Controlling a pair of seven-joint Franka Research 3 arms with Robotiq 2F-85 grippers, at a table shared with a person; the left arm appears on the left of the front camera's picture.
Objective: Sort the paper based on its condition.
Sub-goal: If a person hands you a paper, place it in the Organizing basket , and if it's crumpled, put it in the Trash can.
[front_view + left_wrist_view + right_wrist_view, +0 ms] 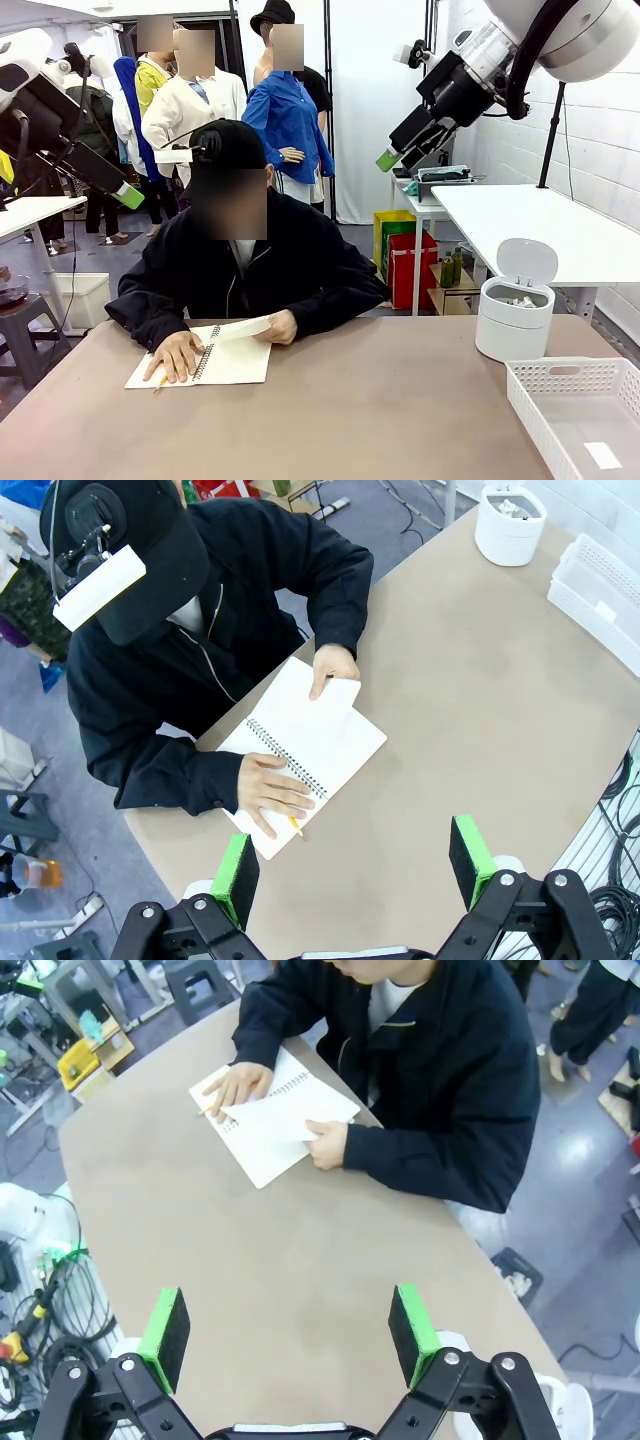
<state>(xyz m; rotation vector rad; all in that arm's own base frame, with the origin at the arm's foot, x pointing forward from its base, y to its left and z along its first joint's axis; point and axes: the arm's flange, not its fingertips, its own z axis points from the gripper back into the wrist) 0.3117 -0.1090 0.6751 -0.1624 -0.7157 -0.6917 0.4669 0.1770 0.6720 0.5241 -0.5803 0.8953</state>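
Front view puts the person's hand on a smooth sheet of paper, curled up from the open notebook at the far side of the bench. The other hand rests flat on the notebook's left page. We see crumpled paper inside the open white bin and a flat white slip in the basket beside it. Our left gripper and right gripper hang above the bench, jaws wide apart, holding nothing
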